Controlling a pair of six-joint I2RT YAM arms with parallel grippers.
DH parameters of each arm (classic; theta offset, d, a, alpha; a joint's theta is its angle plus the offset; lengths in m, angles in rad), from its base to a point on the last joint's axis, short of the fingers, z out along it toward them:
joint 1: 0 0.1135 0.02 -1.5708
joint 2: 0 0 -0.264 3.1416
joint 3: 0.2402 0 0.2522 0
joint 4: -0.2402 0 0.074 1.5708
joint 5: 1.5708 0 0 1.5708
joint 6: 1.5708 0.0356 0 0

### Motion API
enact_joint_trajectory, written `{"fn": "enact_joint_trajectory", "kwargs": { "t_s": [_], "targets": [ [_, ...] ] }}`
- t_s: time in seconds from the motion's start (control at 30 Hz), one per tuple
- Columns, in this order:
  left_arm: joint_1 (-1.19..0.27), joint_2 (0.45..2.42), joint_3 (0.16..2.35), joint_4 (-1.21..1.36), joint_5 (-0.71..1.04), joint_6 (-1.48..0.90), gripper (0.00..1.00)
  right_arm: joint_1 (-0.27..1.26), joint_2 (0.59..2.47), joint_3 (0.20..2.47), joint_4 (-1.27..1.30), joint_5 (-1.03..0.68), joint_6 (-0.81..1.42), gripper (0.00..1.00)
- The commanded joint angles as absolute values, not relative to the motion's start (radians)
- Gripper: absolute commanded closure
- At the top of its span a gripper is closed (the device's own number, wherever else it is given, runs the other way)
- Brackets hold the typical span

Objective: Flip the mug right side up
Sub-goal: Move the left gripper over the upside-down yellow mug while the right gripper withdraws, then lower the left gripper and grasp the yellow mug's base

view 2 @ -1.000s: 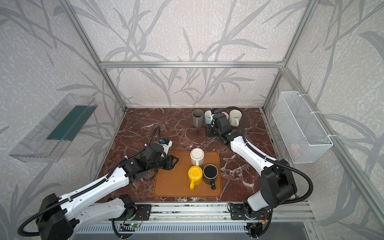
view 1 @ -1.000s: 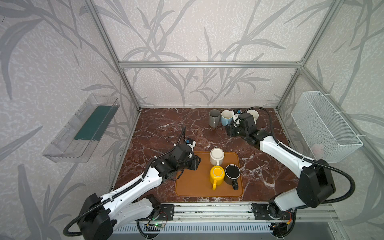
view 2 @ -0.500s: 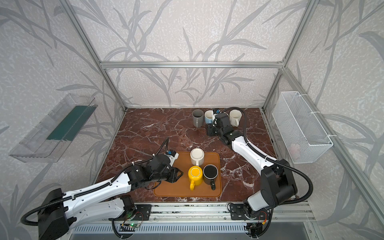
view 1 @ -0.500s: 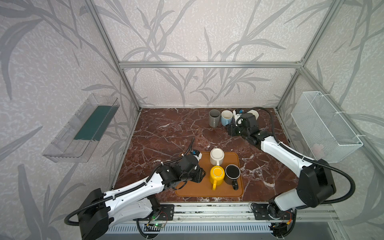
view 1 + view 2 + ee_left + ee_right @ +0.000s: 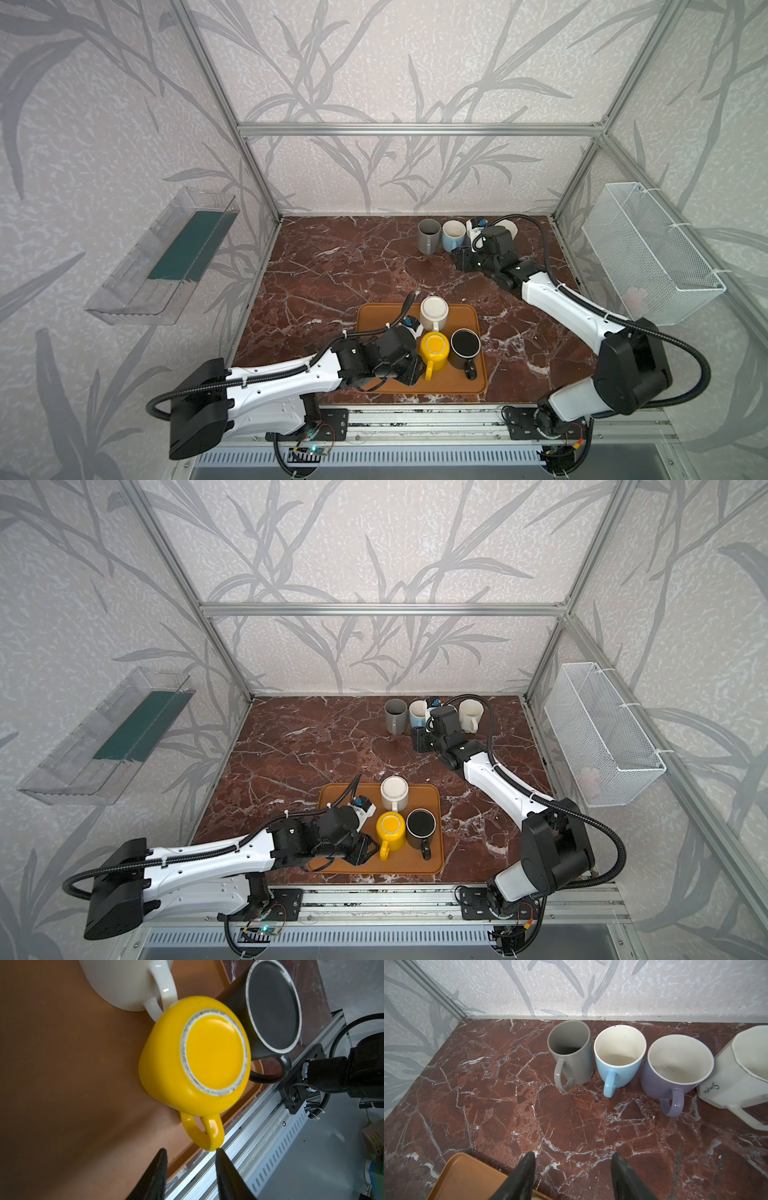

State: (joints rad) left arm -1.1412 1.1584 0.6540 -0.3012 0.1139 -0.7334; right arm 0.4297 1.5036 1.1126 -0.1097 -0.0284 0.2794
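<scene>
The table (image 5: pixel 332 270) is dark red stone with white cracks. Four mugs stand on it in a row at the back, close to the wall. They are a grey mug (image 5: pixel 428 236), a blue mug (image 5: pixel 453 235), a purple mug (image 5: pixel 675 1068) and a white mug (image 5: pixel 470 715). All four are open side up, side by side.

A brown tray (image 5: pixel 461 318) lies flat on the table near the front edge. A cream mug (image 5: pixel 434 311), a yellow mug (image 5: pixel 434 349) and a black mug (image 5: pixel 465 347) sit close together on it. The yellow and black mugs are bottom up.
</scene>
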Motion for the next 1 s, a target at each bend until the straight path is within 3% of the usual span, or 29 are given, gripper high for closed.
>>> {"fn": "enact_joint_trajectory", "kwargs": {
  "t_s": [0.0, 0.57, 0.97],
  "targets": [
    [-1.166, 1.196, 0.715, -0.288, 0.067, -0.747, 0.59, 0.425, 1.474, 1.106, -0.117, -0.032, 0.282, 0.41],
    [-1.218, 1.423, 0.92, -0.49, -0.039, -0.753, 0.6, 0.416, 1.459, 1.093, -0.12, -0.023, 0.274, 0.41],
    [-1.229, 1.484, 1.003, -0.628, -0.129, -0.752, 0.68, 0.41, 1.448, 1.084, -0.116, -0.025, 0.272, 0.41]
  ]
}}
